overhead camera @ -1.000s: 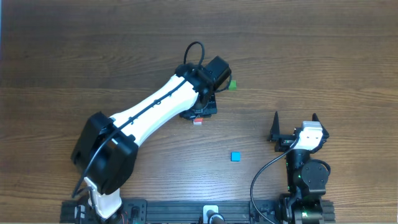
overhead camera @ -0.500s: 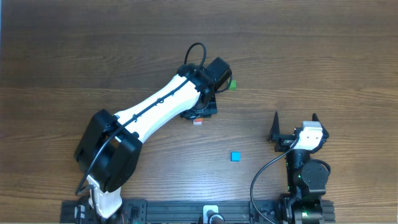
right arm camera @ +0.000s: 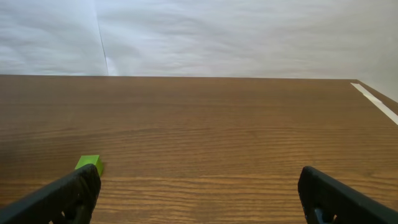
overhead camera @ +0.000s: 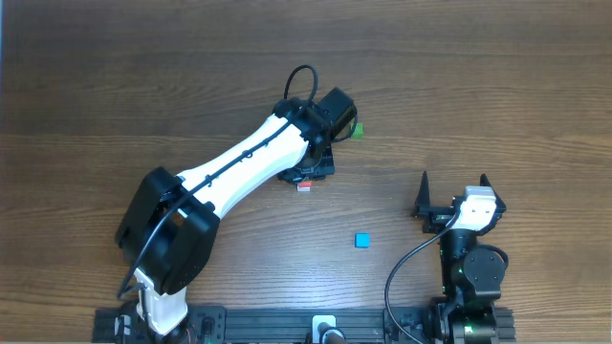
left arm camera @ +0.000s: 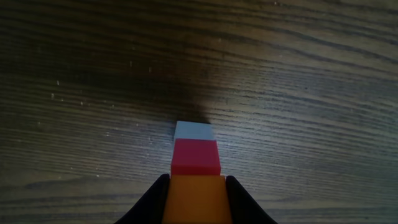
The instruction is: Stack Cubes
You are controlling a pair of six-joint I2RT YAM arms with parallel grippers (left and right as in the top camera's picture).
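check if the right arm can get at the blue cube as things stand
Probably yes. The blue cube lies alone on bare table close to the open, empty right gripper. The left gripper, shut on the orange cube, is farther up the table, out of the way.

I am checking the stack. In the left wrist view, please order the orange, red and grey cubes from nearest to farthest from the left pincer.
1. orange cube: held between the fingers of the left pincer.
2. red cube: against the orange one, just beyond it.
3. grey cube: beyond the red one, farthest.
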